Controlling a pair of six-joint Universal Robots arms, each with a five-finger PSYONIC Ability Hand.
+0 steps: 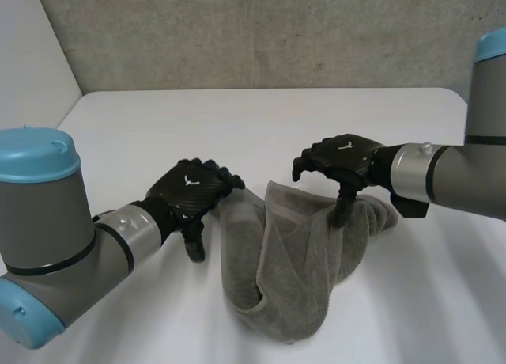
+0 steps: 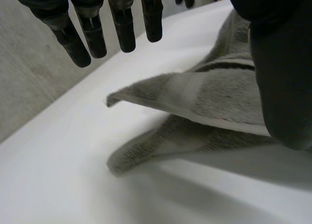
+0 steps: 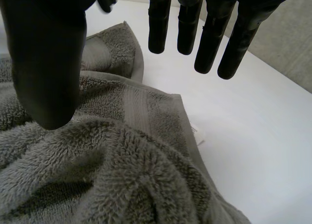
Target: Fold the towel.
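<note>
Grey wall [image 1: 237,32] stood behind the white bench [image 1: 261,119] you were working at. From the head camera, the towel [image 1: 292,261] lay crumpled mid-bench. Its longer run went from about 1 o'clock, under the right hand [image 1: 341,157], down towards 7 o'clock at the near edge. A second strand rose at 11 o'clock beside the left hand [image 1: 188,191]. The heap sat at 3 o'clock from your left hand, just beside it. From your right hand it sat at 7 o'clock, with that hand's thumb dipped into the cloth.

On the left wrist camera, the fingers [image 2: 122,29] hung relaxed and apart over bare bench [image 2: 73,175], holding nothing. A lifted towel [image 2: 214,95] corner pointed out below their tips, and the thumb [image 2: 282,78] loomed over the cloth beside it.

On the right wrist camera, the fingers [image 3: 212,39] were likewise loose and spread, clear of the towel [image 3: 112,160]. The thumb [image 3: 46,73] rested on the pile, which lay under the palm, with a banded edge beneath the fingertips.

I judge your right hand the nearer one. The towel would need spreading flat along that 1-to-7 line before any fold.
</note>
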